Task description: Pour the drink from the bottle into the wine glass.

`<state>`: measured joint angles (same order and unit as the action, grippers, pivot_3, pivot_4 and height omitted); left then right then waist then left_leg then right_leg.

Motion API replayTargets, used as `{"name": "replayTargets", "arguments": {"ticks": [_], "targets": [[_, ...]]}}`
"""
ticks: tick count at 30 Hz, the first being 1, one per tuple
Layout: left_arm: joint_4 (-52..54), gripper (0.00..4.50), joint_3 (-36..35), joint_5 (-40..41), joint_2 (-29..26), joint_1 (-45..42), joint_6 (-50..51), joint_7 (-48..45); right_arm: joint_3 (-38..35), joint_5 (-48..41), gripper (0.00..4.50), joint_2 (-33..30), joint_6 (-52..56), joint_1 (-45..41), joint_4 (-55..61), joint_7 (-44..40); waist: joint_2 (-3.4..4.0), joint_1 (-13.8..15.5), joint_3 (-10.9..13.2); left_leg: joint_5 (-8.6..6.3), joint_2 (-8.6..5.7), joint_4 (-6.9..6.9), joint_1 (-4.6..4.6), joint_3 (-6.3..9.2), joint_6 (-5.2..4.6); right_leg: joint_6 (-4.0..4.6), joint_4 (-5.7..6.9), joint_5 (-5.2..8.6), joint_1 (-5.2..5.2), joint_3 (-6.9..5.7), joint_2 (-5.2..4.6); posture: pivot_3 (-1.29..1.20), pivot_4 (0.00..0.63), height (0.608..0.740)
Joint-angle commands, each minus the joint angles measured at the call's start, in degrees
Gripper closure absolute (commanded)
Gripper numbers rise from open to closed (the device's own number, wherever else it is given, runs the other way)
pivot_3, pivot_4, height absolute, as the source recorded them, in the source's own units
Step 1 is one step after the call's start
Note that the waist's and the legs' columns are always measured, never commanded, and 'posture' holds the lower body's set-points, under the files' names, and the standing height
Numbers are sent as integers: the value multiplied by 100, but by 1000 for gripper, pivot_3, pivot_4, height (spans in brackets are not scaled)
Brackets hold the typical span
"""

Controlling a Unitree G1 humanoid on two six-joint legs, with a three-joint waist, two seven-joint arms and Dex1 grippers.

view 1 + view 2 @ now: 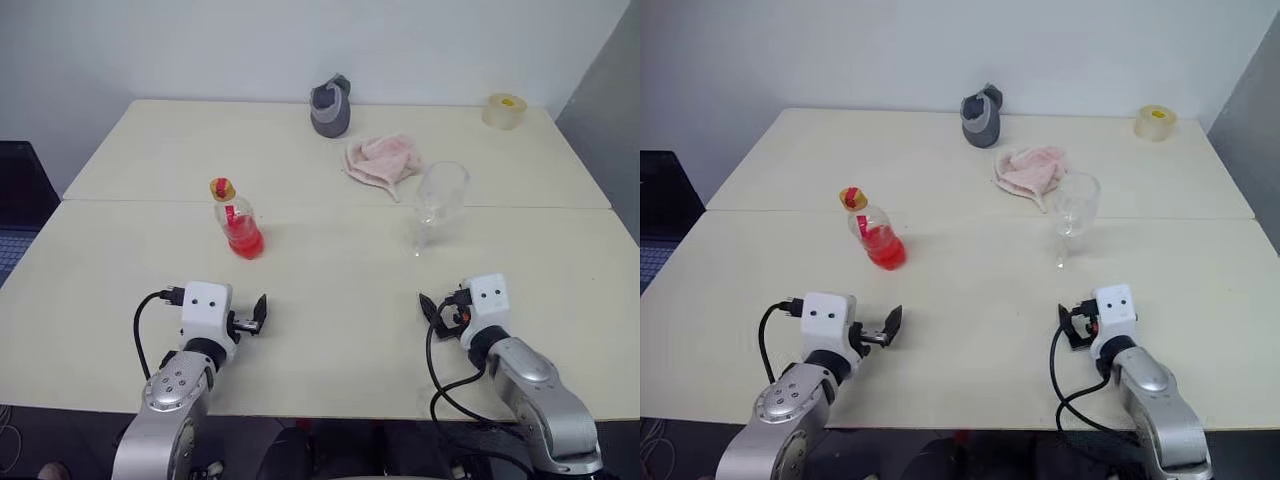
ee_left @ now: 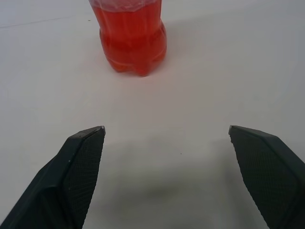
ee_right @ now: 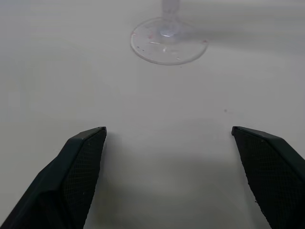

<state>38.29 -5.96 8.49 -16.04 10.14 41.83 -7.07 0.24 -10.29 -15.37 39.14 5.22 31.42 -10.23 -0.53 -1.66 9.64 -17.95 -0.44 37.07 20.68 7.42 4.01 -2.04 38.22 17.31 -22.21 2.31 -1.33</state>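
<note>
One capped bottle (image 1: 238, 222), about half full of red drink (image 1: 245, 241), stands upright left of centre on the tabletop (image 1: 330, 330); one empty wine glass (image 1: 437, 203) stands upright to its right. Behind lie one pink cloth (image 1: 380, 160), one grey object (image 1: 331, 107) and one tape roll (image 1: 505, 110). Two end effectors, left (image 2: 167, 157) and right (image 3: 169, 160), hover empty with fingers apart.

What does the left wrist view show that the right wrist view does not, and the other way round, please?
The left wrist view shows the lower part of the bottle, filled with the red drink, standing ahead of the open left gripper. The right wrist view shows instead the round foot and stem base of the wine glass, ahead of the open right gripper. Both share the pale table and two black fingers spread wide, holding nothing.
</note>
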Motion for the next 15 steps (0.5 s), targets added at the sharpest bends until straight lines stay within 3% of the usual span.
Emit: {"name": "replayTargets", "arguments": {"ticks": [1, 15], "targets": [[143, 21, -195, 48, -17, -5, -209, -75, -63, -22, 0, -50, -161, 30, 252, -88, -1, 0, 0, 0, 0, 0, -2, 0, 0, 0, 1, 0, 0, 0, 0, 0, 150, 740], [-79, 21, -208, 90, 17, -166, -406, -167, -229, -146, 0, -238, -348, -37, 109, -500, -2, -2, 0, 2, -2, 14, -30, -26, -8, 3, 67, 2, 1, 1, 7, 0, 150, 740]]}}
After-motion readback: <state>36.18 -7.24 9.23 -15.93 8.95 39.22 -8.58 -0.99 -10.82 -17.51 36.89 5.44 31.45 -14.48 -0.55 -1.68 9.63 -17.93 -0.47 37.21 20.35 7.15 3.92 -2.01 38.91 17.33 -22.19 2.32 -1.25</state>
